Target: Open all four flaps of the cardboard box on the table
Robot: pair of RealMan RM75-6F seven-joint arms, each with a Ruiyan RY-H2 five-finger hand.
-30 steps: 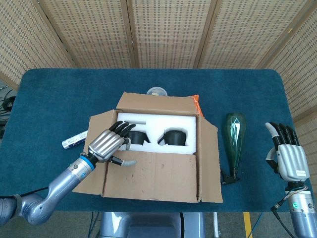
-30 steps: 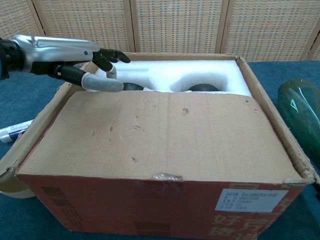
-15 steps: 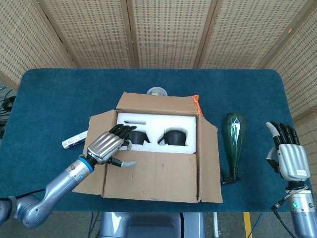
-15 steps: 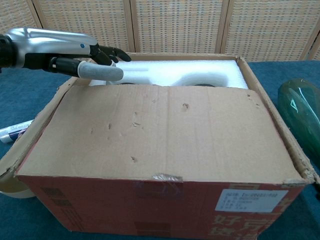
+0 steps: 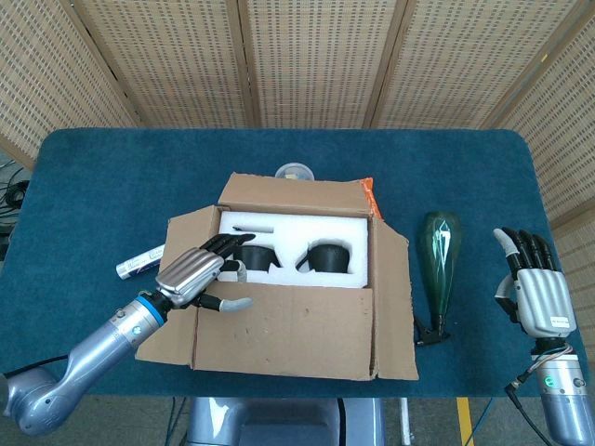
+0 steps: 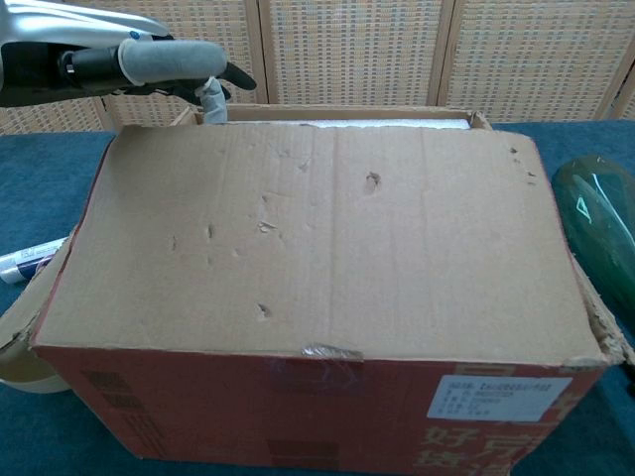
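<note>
The cardboard box (image 5: 293, 279) stands mid-table with white foam (image 5: 293, 232) and two black items showing inside. Its back flap (image 5: 293, 192), left flap (image 5: 181, 232) and right flap (image 5: 392, 297) are folded outward. The front flap (image 5: 284, 330) is tilted up over the opening; in the chest view this front flap (image 6: 317, 238) hides nearly all the foam. My left hand (image 5: 193, 272) holds that flap's far left edge, fingers under it and thumb on top; the chest view shows the left hand (image 6: 149, 61) above the flap's corner. My right hand (image 5: 536, 290) hovers open at the table's right edge, touching nothing.
A dark green glass bottle (image 5: 440, 255) lies right of the box, also at the chest view's right edge (image 6: 600, 228). A white tube (image 5: 139, 263) lies left of the box. A round pale object (image 5: 296, 171) sits behind the back flap, beside something orange (image 5: 367, 189).
My left hand has risen and drawn back, lifting the front flap's far edge. In the chest view the flap now covers the foam that showed before. The right hand has barely moved.
</note>
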